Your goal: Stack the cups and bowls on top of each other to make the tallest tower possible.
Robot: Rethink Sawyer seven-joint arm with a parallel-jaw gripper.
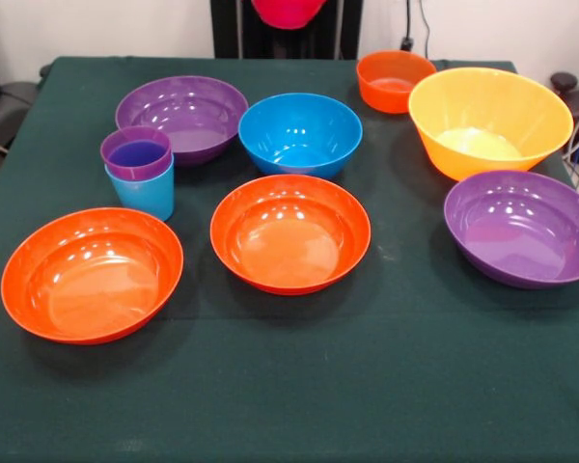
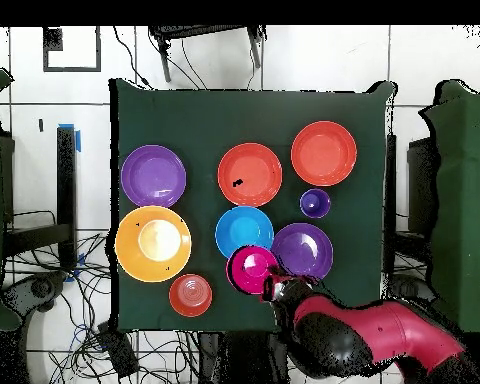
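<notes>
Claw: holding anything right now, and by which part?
Apparently the small pink bowl, raised off the table at the arm's end. The claw itself shows in the overhead view, at the bowl's rim, so the hold point is the rim.

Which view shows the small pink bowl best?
The overhead view: the pink bowl shows whole, round, at the arm's end, partly over the blue bowl. The front view shows only its underside, cut off by the top edge.
</notes>
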